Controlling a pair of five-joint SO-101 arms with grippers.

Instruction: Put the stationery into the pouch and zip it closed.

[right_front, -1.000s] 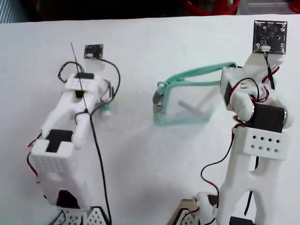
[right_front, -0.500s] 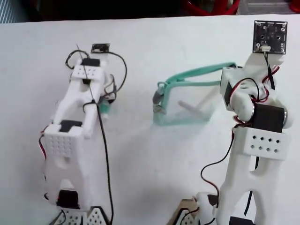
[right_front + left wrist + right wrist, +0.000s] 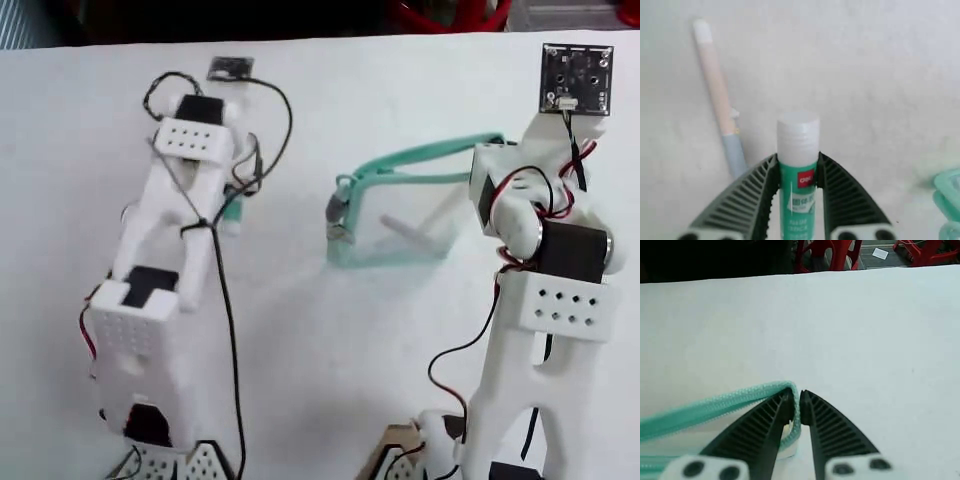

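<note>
Presently: left claw (image 3: 797,159) clamped on the glue stick (image 3: 798,131), both ribbed fingers (image 3: 762,182) pressed to its green barrel, white cap poking out past the tips. Pen (image 3: 717,100) lies on the table (image 3: 865,75) near the stick, not touching it. A teal corner of the pouch (image 3: 949,197) is in the left wrist camera's sight.

From above, the left arm (image 3: 185,190) covers its own claw; a black cable (image 3: 225,300) trails along it. Pouch (image 3: 400,205) lies between the arms and appears open, a pale stick-shaped item (image 3: 412,232) showing through its clear wall. Right claw (image 3: 796,396) is pinched tight on the zipper edge (image 3: 715,407); right arm (image 3: 535,240) overhangs that end. Red chairs (image 3: 825,252) stand beyond the table.
</note>
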